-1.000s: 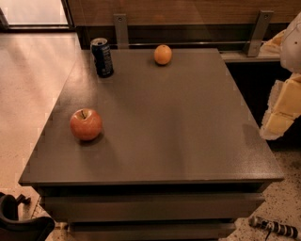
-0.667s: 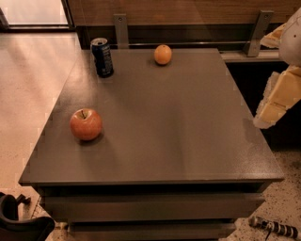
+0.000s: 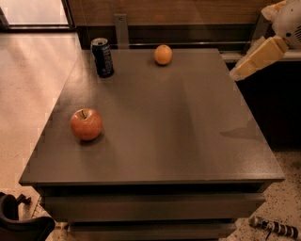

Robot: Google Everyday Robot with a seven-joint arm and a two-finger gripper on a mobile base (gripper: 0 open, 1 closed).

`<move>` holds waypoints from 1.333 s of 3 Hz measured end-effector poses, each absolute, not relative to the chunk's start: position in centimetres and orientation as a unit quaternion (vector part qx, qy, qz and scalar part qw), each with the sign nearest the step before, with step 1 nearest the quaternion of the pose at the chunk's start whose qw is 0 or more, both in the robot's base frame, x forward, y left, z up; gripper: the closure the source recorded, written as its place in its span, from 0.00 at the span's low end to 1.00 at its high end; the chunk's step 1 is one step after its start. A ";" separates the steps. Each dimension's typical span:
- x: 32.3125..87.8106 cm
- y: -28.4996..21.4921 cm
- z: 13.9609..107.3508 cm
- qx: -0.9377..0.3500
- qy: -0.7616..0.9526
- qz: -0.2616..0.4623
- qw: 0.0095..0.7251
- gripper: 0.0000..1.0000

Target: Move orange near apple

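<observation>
The orange (image 3: 163, 54) sits near the far edge of the dark grey table (image 3: 178, 141), a little right of the can. The red apple (image 3: 86, 124) with a dark stem stands upright near the table's left edge, well apart from the orange. My gripper (image 3: 240, 71) is at the upper right, raised above the table's right edge, its cream-coloured tip pointing down-left toward the table. It holds nothing that I can see and is well to the right of the orange.
A dark blue soda can (image 3: 102, 57) stands upright at the far left of the table, left of the orange. A wooden wall panel (image 3: 188, 14) runs behind the table. The light floor (image 3: 28, 84) lies to the left.
My gripper has risen and swung up and left along the table's right edge, from beside the edge to above it. The orange, apple and can have not moved.
</observation>
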State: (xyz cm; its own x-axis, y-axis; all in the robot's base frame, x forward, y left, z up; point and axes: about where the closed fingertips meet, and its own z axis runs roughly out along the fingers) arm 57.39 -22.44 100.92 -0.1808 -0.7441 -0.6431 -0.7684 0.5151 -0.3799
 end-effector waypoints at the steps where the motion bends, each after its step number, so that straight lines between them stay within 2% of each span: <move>1: 64.8 -20.7 102.8 -0.454 0.723 0.056 0.518 0.00; 3: 70.5 -15.9 100.6 -0.410 0.682 0.137 0.589 0.00; 4: 70.5 -15.9 100.6 -0.410 0.682 0.137 0.589 0.00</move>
